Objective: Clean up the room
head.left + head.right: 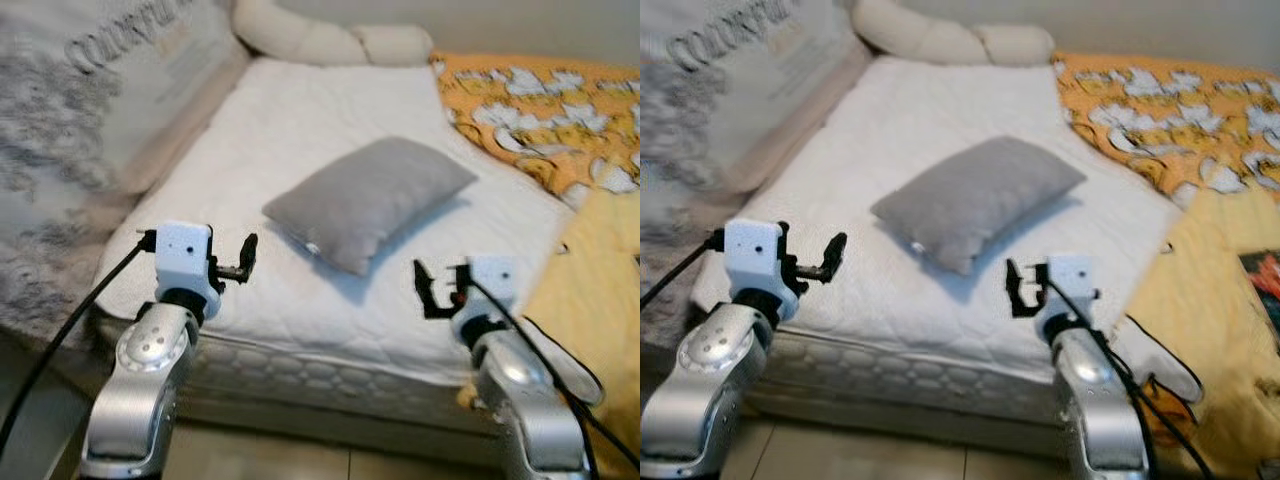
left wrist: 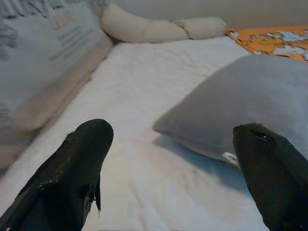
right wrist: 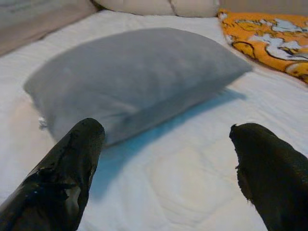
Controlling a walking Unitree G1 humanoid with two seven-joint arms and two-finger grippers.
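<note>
A grey pillow (image 1: 368, 200) lies askew in the middle of the white mattress (image 1: 300, 110). My left gripper (image 1: 247, 258) hovers open over the mattress's near left part, a little to the left of the pillow's near corner. In the left wrist view the grey pillow (image 2: 250, 106) lies ahead to the right, with only its left corner between the spread fingers. My right gripper (image 1: 428, 290) is open too, held above the near edge of the mattress, right of the pillow's near corner. The right wrist view shows the grey pillow (image 3: 139, 72) close ahead.
An orange patterned blanket (image 1: 560, 110) covers the bed's far right side, and a pale yellow cloth hangs over its near right corner. A long cream bolster (image 1: 330, 40) lies at the head. A large printed cushion (image 1: 90, 120) leans along the left. Tiled floor (image 1: 260, 455) runs before the bed.
</note>
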